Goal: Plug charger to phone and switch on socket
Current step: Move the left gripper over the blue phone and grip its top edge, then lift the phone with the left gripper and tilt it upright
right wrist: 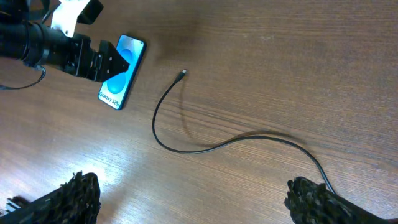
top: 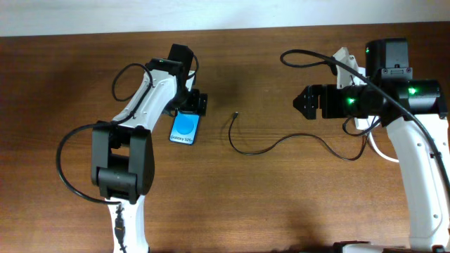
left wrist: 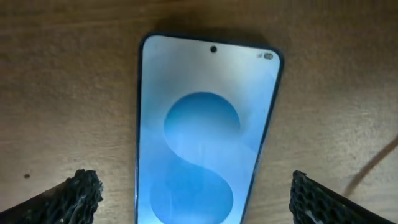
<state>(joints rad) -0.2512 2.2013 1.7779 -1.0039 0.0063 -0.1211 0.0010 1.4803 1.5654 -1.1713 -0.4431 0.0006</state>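
Where the brown wooden worktop (top: 281,204) ends at the far side, a pale strip runs along it. The phone (top: 186,128) lies flat, screen up, between the wide-spread fingers (left wrist: 81,193) of the left end effector (left wrist: 196,199), apart from both. The charger (top: 281,144) curls over bare wood, its plug tip (right wrist: 182,74) near the phone. The right end effector (right wrist: 193,199) gapes wide, holding nothing. Only the left wrist view shows the phone's tiny camera hole.

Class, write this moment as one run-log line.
left gripper: open, astride phone | right gripper: open, empty | charger: unplugged, tip apart from phone
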